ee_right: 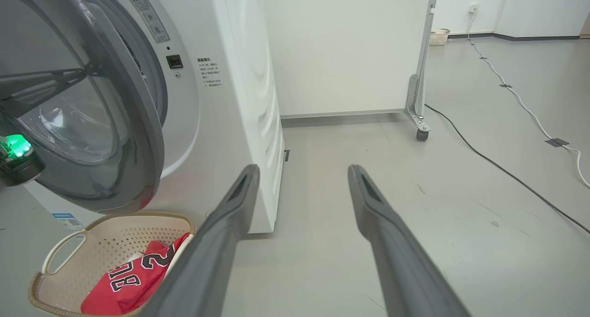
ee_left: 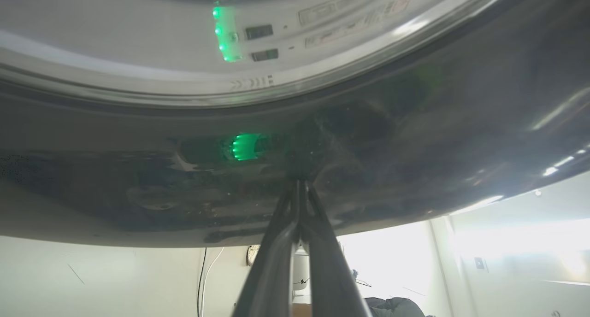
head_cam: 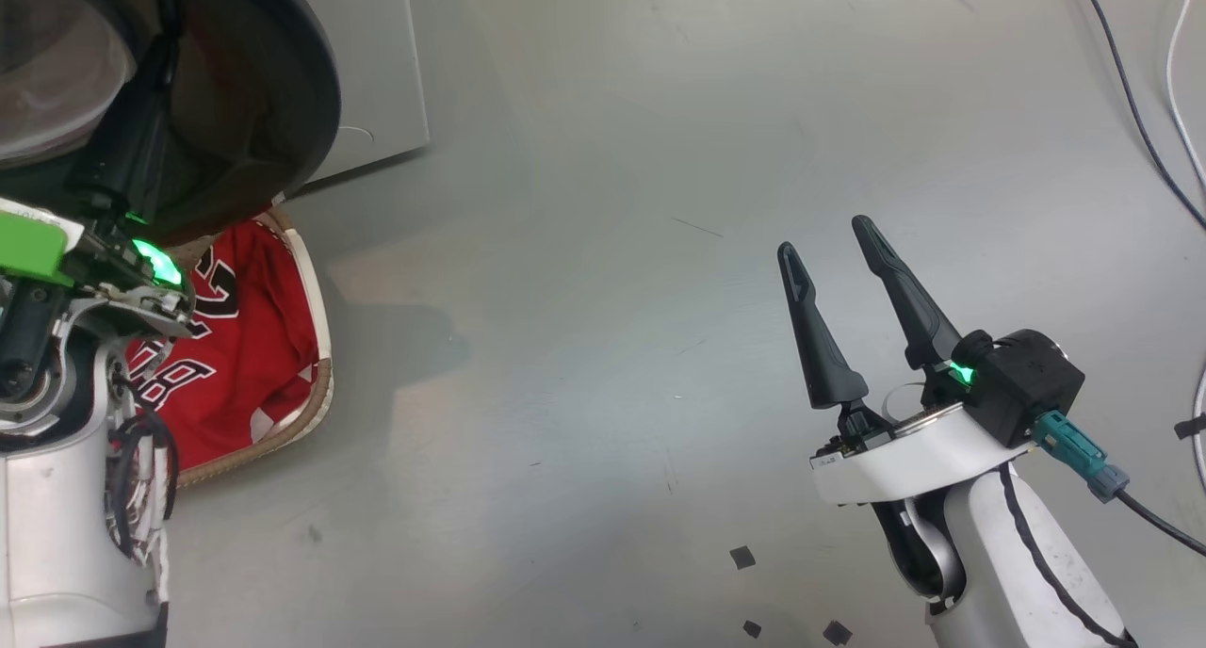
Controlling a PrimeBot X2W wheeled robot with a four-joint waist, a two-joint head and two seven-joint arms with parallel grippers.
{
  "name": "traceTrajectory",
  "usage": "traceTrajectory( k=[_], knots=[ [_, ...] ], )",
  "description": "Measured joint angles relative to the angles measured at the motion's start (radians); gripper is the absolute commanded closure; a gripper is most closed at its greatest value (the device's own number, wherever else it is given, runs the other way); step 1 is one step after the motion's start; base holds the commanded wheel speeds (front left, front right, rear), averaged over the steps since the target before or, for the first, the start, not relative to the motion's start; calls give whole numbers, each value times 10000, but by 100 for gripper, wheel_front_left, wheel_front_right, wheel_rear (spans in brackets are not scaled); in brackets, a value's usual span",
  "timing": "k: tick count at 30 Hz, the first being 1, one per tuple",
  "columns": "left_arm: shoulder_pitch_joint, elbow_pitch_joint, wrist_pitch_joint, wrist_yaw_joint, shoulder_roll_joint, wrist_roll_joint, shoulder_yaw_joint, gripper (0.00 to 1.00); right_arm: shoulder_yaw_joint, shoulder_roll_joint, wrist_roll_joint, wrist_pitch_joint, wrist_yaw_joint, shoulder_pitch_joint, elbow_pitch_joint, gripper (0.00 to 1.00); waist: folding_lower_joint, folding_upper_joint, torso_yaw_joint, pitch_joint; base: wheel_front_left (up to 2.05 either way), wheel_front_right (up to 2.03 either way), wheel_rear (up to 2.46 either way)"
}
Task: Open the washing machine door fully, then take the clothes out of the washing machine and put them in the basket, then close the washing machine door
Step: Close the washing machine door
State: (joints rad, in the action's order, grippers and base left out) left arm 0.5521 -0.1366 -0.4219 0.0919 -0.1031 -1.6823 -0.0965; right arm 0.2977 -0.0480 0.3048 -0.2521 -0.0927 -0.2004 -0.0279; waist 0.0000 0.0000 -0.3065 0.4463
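The washing machine stands white at the left of the right wrist view. The washing machine door hangs part-way open over the basket. The clothes, a red jersey with dark numbers, lie inside that basket. From the head, the door overhangs the basket and the clothes. My left gripper is shut, its tips against the door's glossy black rim. My right gripper is open and empty above the bare floor, far right of the basket.
A white partition on castors stands behind the machine. Black and white cables run across the grey floor at the right. A second small basket sits far off by the wall. Small black tape squares mark the floor near my right arm.
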Motion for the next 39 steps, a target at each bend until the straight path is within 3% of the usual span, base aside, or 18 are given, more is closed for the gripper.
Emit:
traceTrajectory(
  k=[12,27,33,39],
  knots=[
    [1383,-1398,805,29,67,316,-347,100,150,6,105,0,25,-186,-82,0,0,0,-503,201,0,0,0],
    [1960,-2313,1022,253,215,422,-194,100,148,6,102,0,88,-230,-215,0,0,0,-441,55,0,0,0],
    [1561,-2067,972,282,343,286,-364,100,104,6,-17,0,86,-221,-316,0,0,0,-181,-104,0,0,0],
    [677,-711,961,282,537,128,-531,100,-86,6,-165,-2,88,-170,-466,0,0,0,164,-307,0,0,0]
  ],
)
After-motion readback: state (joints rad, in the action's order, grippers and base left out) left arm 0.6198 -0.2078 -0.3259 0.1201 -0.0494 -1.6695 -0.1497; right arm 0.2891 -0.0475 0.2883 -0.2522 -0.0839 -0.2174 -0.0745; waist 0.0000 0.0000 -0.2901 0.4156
